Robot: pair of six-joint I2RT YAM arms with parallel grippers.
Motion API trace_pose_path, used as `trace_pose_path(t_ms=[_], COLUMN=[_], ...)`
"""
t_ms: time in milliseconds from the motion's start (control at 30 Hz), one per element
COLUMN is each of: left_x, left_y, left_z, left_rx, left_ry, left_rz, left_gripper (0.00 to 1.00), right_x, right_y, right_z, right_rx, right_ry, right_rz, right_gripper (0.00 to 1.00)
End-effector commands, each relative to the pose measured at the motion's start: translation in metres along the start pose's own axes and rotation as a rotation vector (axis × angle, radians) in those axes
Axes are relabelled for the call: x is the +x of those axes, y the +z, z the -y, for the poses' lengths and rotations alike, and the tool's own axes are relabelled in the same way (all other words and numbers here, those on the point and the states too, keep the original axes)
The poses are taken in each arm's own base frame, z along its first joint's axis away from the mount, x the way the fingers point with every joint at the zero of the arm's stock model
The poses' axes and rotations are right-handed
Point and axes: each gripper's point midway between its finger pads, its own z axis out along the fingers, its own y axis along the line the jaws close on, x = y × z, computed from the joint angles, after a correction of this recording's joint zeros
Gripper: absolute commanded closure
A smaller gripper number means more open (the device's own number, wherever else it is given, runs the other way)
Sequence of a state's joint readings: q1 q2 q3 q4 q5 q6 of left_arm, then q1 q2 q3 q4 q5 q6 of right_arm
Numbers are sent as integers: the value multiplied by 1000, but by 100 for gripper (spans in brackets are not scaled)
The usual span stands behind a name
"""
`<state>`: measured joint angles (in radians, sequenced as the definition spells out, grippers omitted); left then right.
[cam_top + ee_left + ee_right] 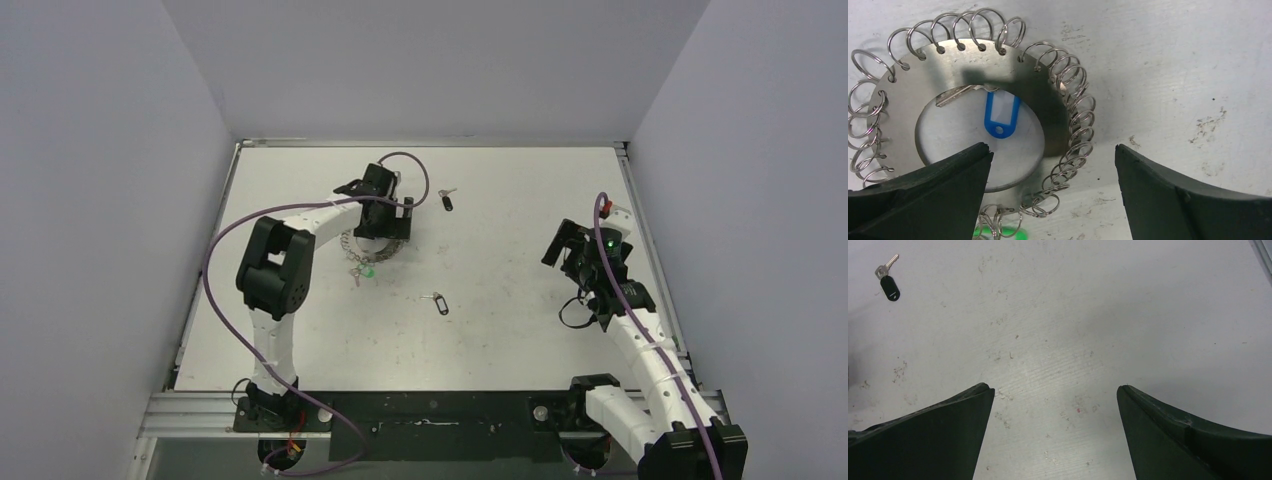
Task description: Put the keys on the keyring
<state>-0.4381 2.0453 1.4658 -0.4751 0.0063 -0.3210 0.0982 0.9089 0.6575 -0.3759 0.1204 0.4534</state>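
1. Starting nearest the arm bases at the bottom of the top view, the nearer black-headed key (439, 303) lies alone on the white table (520, 340). It sits just below the middle of the frame, well apart from both arms.
2. The right gripper (1054, 387) hangs over the right part of the table. It is released, jaws spread wide over bare, scuffed surface, grasping nothing.
3. In the right wrist view a black-headed key (889, 285) lies at the upper left of the frame, silver blade pointing up and right. Which of the two it is, I cannot tell.
4. A green tag (368, 270) lies left of centre in the top view, at the near edge of the keyring.
5. The keyring (948, 70) lies flat on the table, upper left of centre in the top view. It is a metal disc with a hollow centre and wire loops threaded through holes along its rim.
6. The left gripper (1052, 148) hovers right above it, released and grasping nothing. One finger is over the ring's lower left, the other over bare table outside the ring.
7. A blue-headed key (1002, 117) lies inside the hollow centre, its silver blade crossing the disc's inner edge toward the upper left.
8. The farther black-headed key (447, 200) lies in the upper middle of the top view, just right of the left wrist and apart from the ring.
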Motion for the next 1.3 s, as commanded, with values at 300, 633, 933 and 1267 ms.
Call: trace_pose_path(t_ms=[300, 633, 933, 1267], left_x=[56, 150, 184, 144], left_y=[-3, -39, -110, -154], left_z=[19, 54, 61, 64], left_rx=[82, 117, 103, 246], left_ry=[-50, -72, -30, -117], left_rz=[-84, -165, -125, 25], left_gripper=[7, 7, 3, 3], right_x=[-13, 17, 45, 78], right_y=[-5, -9, -18, -18], right_z=[-16, -47, -74, -134], right_rx=[-79, -261, -428, -542], right_ry=[-25, 40, 51, -56], right_rz=[11, -111, -235, -348], right_gripper=[0, 0, 0, 0])
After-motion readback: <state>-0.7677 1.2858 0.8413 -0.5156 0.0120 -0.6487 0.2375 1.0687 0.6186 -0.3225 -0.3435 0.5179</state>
